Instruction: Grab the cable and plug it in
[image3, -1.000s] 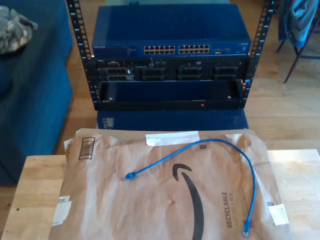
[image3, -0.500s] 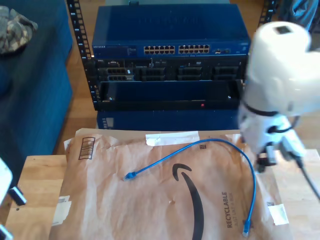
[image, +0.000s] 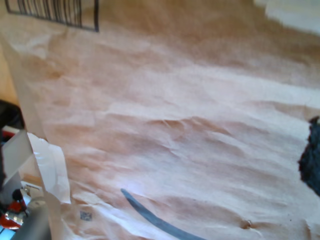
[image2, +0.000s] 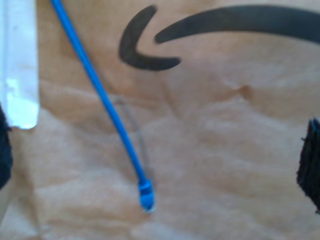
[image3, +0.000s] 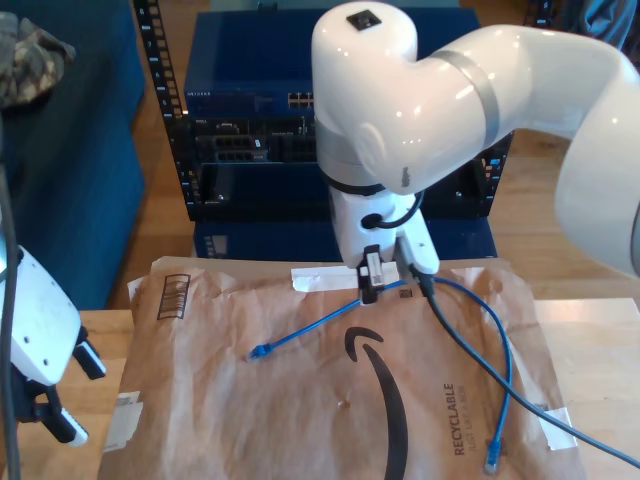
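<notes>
Rack (image3: 240, 150): stands beyond the bench, ports facing it; judged the place where the plug must end up.
Bench (image3: 70, 370): wooden, carries the mailer.
Mailer (image3: 300, 400): brown paper envelope lying flat over the bench as a plain backing under the cable.
Arm over the mailer: large white arm hanging above the middle, wrist pointed down; judged mine on the second gripper, since that camera looks straight down on the plug.
Cable (image3: 440, 300): loose on the mailer, untouched; one run heads from under my second gripper out to a plug, the rest arcs round to the other end.
Cable axis: in the second wrist view the near run (image2: 100, 95) lies straight and diagonal, plug (image2: 146, 195) at its tip pointing away from the printed arrow.
My second gripper: above the plug, apart from it; dark finger edges flank the frame, holding nothing, how wide I cannot tell.
My first gripper: over bare paper (image: 175, 125), off the cable; opening cannot be judged.
</notes>
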